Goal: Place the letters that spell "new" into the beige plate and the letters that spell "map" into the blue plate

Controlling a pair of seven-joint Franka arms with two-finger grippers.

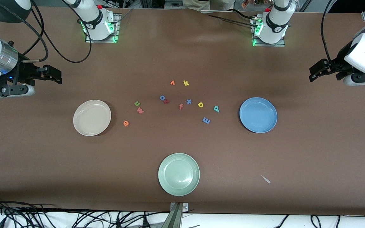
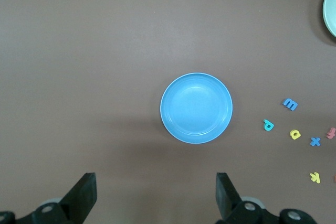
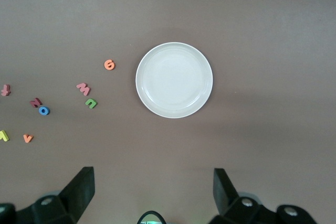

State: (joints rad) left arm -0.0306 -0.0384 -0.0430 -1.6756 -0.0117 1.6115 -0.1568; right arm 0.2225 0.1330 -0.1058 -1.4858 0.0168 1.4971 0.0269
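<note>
All 6 letters lie loose on the table, none plated. Green n [image 1: 137, 103], red w [image 1: 140, 110] and orange e [image 1: 126, 123] sit near the empty beige plate [image 1: 78, 126]. Yellow a [image 1: 200, 104], teal p [image 1: 216, 109] and blue m [image 1: 206, 120] sit near the empty blue plate [image 1: 272, 122]. My right gripper [image 1: 54, 75] and left gripper [image 1: 317, 72] both wait at the table's ends, fingers spread wide, holding nothing. 0 of 6 done.

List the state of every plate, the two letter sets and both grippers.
beige plate: empty
blue plate: empty
pale green plate: empty
green n, red w, orange e: loose on table
blue m, yellow a, teal p: loose on table
left gripper: open, empty
right gripper: open, empty
</note>
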